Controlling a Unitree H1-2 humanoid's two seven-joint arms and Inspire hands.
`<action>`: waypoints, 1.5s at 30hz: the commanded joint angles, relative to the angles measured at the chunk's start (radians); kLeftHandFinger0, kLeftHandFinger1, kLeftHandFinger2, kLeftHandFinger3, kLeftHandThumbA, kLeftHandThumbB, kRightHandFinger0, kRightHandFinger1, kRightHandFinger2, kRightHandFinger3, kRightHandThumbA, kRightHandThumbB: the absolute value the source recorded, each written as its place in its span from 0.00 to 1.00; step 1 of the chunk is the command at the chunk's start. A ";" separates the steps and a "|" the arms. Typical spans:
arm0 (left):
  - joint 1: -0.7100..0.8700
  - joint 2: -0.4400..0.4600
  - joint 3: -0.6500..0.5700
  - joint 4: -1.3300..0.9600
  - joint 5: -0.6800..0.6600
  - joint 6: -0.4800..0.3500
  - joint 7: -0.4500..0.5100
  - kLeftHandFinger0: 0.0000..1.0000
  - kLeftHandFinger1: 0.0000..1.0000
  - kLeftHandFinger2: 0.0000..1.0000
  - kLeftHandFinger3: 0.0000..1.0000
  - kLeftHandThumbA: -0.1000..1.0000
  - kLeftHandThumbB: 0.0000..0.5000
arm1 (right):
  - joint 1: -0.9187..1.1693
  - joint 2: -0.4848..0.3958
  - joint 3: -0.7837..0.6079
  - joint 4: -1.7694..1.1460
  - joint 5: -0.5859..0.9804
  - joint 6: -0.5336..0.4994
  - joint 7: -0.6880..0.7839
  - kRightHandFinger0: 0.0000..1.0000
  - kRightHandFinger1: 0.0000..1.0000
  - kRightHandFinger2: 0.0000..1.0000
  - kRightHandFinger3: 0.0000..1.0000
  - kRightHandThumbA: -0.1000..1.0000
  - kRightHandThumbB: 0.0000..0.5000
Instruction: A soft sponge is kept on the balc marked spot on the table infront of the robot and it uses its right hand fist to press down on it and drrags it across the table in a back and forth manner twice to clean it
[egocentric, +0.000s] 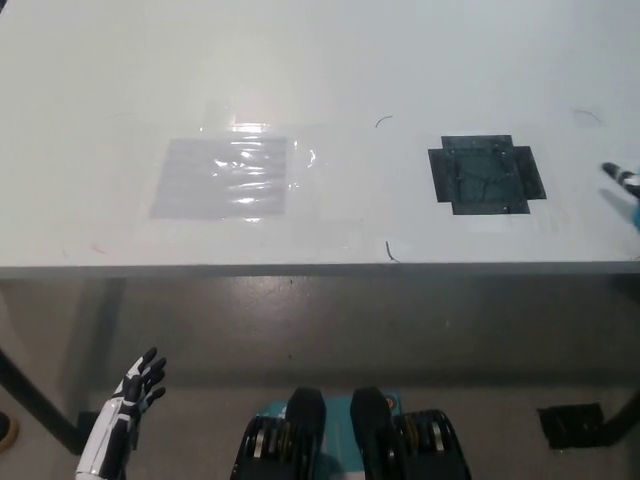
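Nearest of all, below the table's front edge and far to the left of the black square, one white left hand (128, 395) hangs with its fingers spread apart, holding nothing.

One table (330, 60) fills the upper part of the view, pale and smooth, its front edge running straight across. On it there are two marked patches. The first is one black square (486, 174) of tape with notched corners, lying flat near the front edge on the right side. The second is one clear shiny sheet (222, 176), taped down flat well to the left of the black square, at about the same depth from the edge, with light glinting off its wrinkles.

At the very right border, to the right of the black square and level with it, only a sliver of the right hand (622, 177) shows: one dark fingertip with a pale band, pointing toward the square. Whether this hand is closed or spread cannot be told, as nearly all of it lies outside the picture.

Just beneath that fingertip, at the border, one thin strip of bright blue shows, which seems to be the sponge (636, 215). It is held in the right hand, apart from the black square, and too little of it is visible to tell its shape.
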 joint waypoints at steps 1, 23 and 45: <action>-0.017 0.012 0.002 -0.009 -0.009 -0.042 -0.010 1.00 1.00 1.00 1.00 1.00 0.95 | 0.063 -0.008 -0.021 0.031 0.021 0.042 -0.013 0.00 0.00 0.17 0.05 1.00 0.08; -0.008 0.004 0.001 -0.014 -0.011 -0.049 -0.004 1.00 1.00 1.00 1.00 1.00 0.97 | -0.086 0.287 0.010 0.006 0.009 0.025 0.008 0.00 0.00 0.00 0.00 1.00 0.24; 0.004 -0.001 0.008 -0.025 -0.021 -0.039 0.000 1.00 1.00 1.00 1.00 1.00 1.00 | -0.114 0.359 0.044 0.004 -0.006 0.021 0.003 0.00 0.00 0.00 0.00 1.00 0.22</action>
